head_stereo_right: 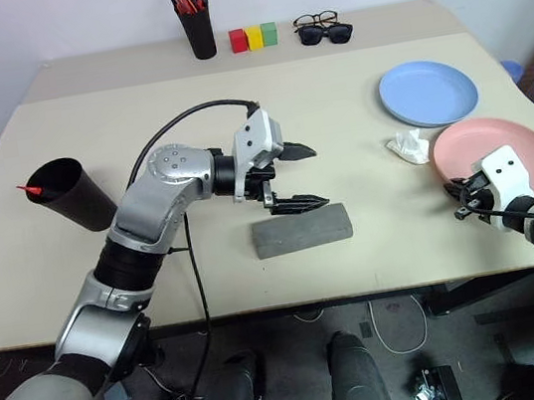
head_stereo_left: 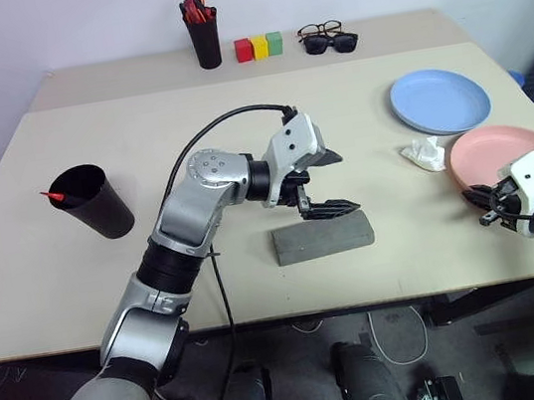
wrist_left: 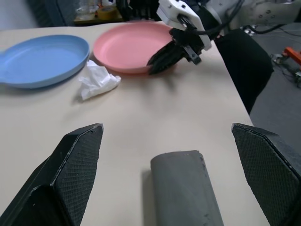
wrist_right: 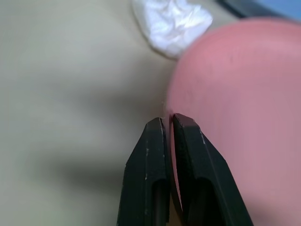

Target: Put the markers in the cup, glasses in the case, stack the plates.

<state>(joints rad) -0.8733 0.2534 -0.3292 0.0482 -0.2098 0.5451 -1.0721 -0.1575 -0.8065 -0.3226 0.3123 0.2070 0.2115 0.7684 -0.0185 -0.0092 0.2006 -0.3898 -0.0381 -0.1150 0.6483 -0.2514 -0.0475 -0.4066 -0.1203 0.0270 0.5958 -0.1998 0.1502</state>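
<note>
Left pincer [head_stereo_left: 323, 184] spread wide with nothing held, hovering just above the grey rectangular felt-like spectacle case [head_stereo_left: 322, 238], which lies closed on the beige tabletop [head_stereo_left: 76, 269] near the front edge. Right pincer [wrist_right: 170, 123] pinched shut on the near rim of the salmon pink round plastic plate [head_stereo_left: 517, 157], rim caught between the two black fingers [wrist_right: 146, 155]. Light blue round plastic plate [head_stereo_left: 439, 100] resting flat on the tabletop behind the pink one, close to it but not stacked. Crumpled white tissue [head_stereo_left: 425, 153] lying between the two plates, just beside both. Wide black tapering plastic cup [head_stereo_left: 92, 200] standing toward the left side of the tabletop, well apart from the case, with a red-tipped marker [head_stereo_left: 51, 196] poking over its rim. At the back, against the wall: narrow straight-sided black pen cup [head_stereo_left: 205, 40] holding a bunch of red-orange pens [head_stereo_left: 194, 4]; beside it a row of three small blocks, red [head_stereo_left: 244, 49], yellow [head_stereo_left: 259, 47] and green [head_stereo_left: 275, 42]; further right, clear-lens wire-framed spectacles [head_stereo_left: 319, 29] just behind black sunglasses [head_stereo_left: 331, 43], the two touching or nearly so
</note>
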